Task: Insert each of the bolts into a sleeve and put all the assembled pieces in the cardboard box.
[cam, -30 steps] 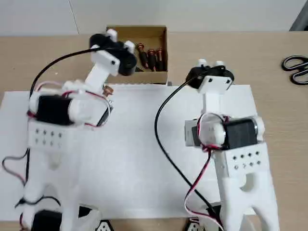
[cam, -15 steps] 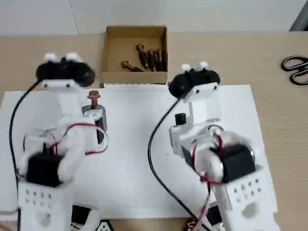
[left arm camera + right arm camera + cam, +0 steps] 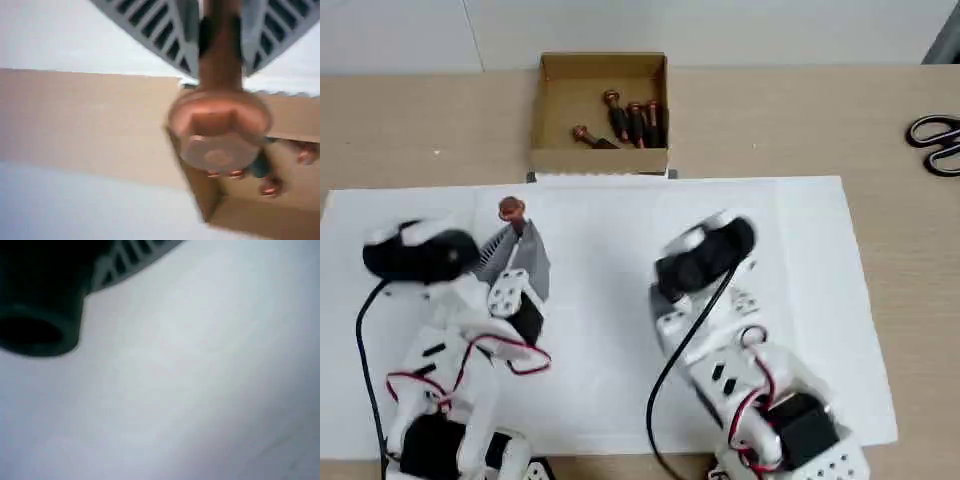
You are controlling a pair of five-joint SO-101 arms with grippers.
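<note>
Over the white sheet [image 3: 610, 310] the left claw [image 3: 515, 232] has drawn back, clamping bolt [image 3: 220, 130]; right claw [image 3: 85, 265] likewise, clamping sleeve [image 3: 40, 325].

Open lane on the white sheet [image 3: 605, 260] between the two arms, running far toward the cardboard box [image 3: 534, 110]. Box top open, left half of its floor bare but for one assembled piece near the front, the others lying along the right side. Left gripper [image 3: 515, 232], clamped on a bolt [image 3: 511, 209], sits just near of the box's left corner; right arm [image 3: 705, 262] folded low right of centre; scissors [image 3: 935, 143] far right, well apart from both.
</note>
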